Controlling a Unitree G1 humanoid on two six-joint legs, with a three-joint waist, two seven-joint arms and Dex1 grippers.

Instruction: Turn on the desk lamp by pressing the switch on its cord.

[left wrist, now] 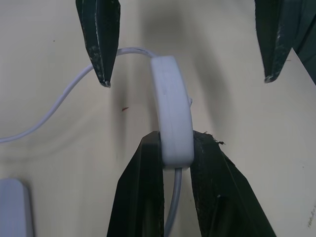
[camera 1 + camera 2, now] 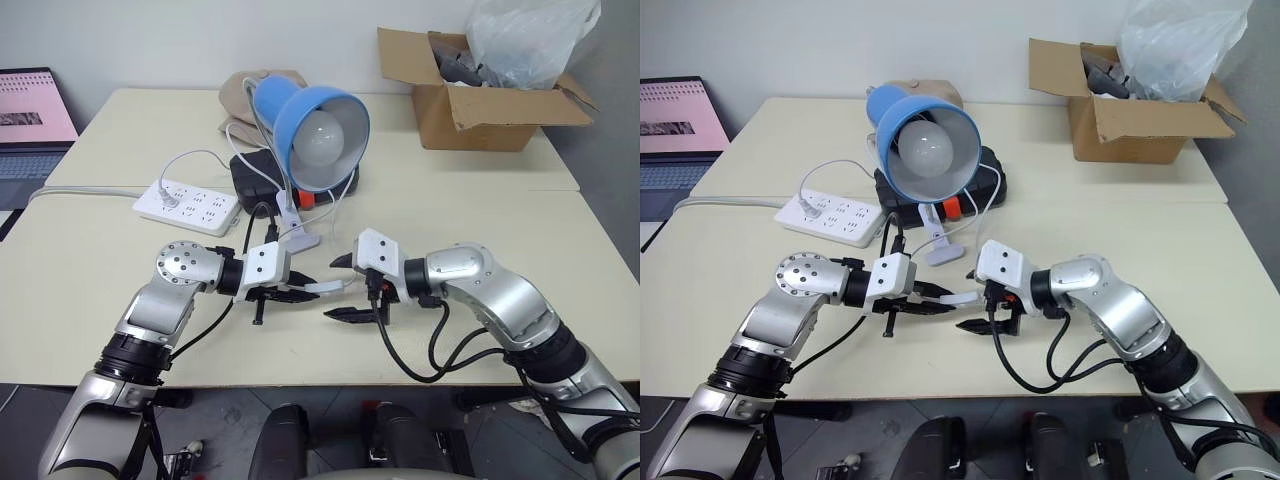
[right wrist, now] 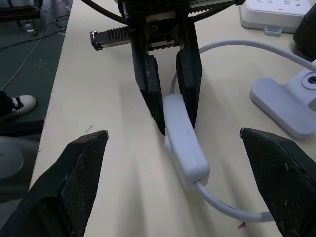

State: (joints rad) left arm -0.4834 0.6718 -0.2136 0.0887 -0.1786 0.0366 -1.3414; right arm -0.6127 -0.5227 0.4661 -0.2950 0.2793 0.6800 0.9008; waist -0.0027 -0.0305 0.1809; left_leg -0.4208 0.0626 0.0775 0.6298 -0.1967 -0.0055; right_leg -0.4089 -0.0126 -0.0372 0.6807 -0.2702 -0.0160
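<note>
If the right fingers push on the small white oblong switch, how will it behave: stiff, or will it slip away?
The small white oblong switch looks like rigid, smooth plastic, so it probably will not bend. The left gripper clamps one end only, so the free end may pivot. The thin white cord looks floppy and likely gives little resistance.

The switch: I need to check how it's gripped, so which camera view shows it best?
The right wrist view: the switch lies lengthwise, one end pinched by the left gripper, the cord leaving the other. The left wrist view shows it narrow-side on. The eye views show a small white sliver between the grippers.
</note>
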